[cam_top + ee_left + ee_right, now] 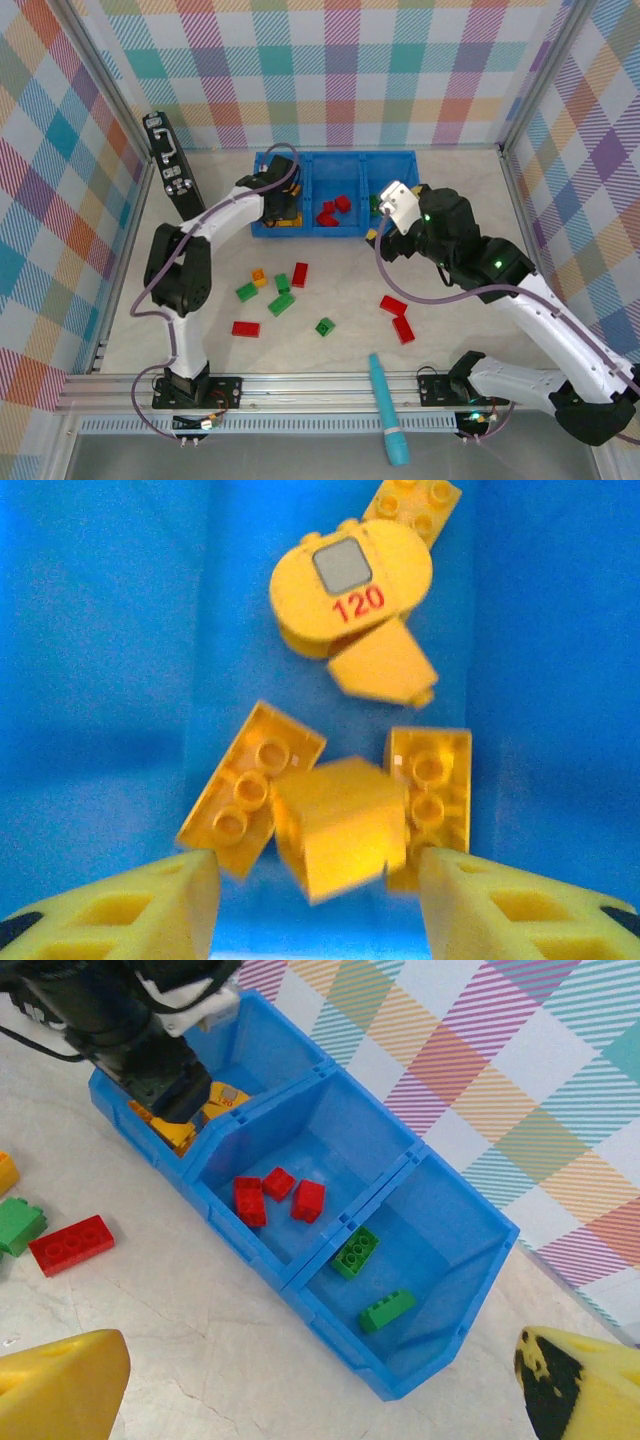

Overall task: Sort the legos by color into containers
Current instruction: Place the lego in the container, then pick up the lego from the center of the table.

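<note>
— Between the fingers of the left gripper (318, 872), what is to be made out?

— A yellow brick (340, 825), blurred, is seen in the gap. The jaws are spread, and the brick appears to be touched by neither finger (so nothing is pinched). Around it, other yellow legos (250, 785) are seen lying on the floor of the left compartment (100, 680).

— Which step is judged to be in hand?

— A drop-off of yellow is judged to be in hand. Further out, the blue tray (335, 156) is found sorted so far: red bricks (248, 1200) in the middle compartment, green bricks (356, 1252) in the right one. The right gripper (320, 1380) is held wide open and empty above the table, near the tray's green end.

— What is called for next?

— The left arm would need to be raised clear of the tray walls. A loose piece on the table would then be approached with the jaws apart, and its colour matched to a compartment. A red brick (245, 328), a green brick (281, 303) and a small yellow one (259, 277) are among those waiting.

— Can any writing be read?

— "120" is printed in red under a grey square on a rounded yellow piece (350, 580). No brand can be read, and the markings on the black device (170, 165) are too small.
</note>
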Tool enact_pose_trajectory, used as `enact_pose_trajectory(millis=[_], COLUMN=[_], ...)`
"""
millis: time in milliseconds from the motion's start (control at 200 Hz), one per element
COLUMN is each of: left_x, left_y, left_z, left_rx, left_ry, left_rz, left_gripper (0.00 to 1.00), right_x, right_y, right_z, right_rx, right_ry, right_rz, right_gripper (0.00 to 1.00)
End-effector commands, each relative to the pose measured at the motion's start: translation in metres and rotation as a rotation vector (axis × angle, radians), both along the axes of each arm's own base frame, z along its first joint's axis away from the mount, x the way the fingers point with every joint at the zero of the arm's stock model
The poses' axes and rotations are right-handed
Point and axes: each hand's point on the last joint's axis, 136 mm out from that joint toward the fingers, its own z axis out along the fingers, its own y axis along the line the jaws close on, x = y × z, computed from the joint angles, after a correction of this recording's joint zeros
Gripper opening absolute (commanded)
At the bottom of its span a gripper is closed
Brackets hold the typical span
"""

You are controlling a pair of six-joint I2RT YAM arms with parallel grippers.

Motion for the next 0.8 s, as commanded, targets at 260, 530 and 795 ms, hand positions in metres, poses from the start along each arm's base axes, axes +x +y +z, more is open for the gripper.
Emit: enact_pose_trajectory(millis=[260, 530, 795], left_x=[-0.115, -0.170, -0.169], left_y=[0.039, 0.056, 0.043], left_z=[0.038, -0.002, -0.026], left_rx=[-0.013, -0.058, -0.127], left_ry=[0.086, 0.209, 0.237], left_rz=[0.051, 0.135, 0.150], left_gripper=[0.56, 0.58, 0.58], right_x=[0.000, -0.002, 0.000], right_y=[0.012, 0.024, 0.027], right_z=[0.006, 0.006, 0.004], right_rx=[0.065, 0.094, 0.096], right_ry=[0.016, 0.055, 0.074], right_rz=[0.020, 0.059, 0.058], right_gripper=[0.99, 0.99, 0.99])
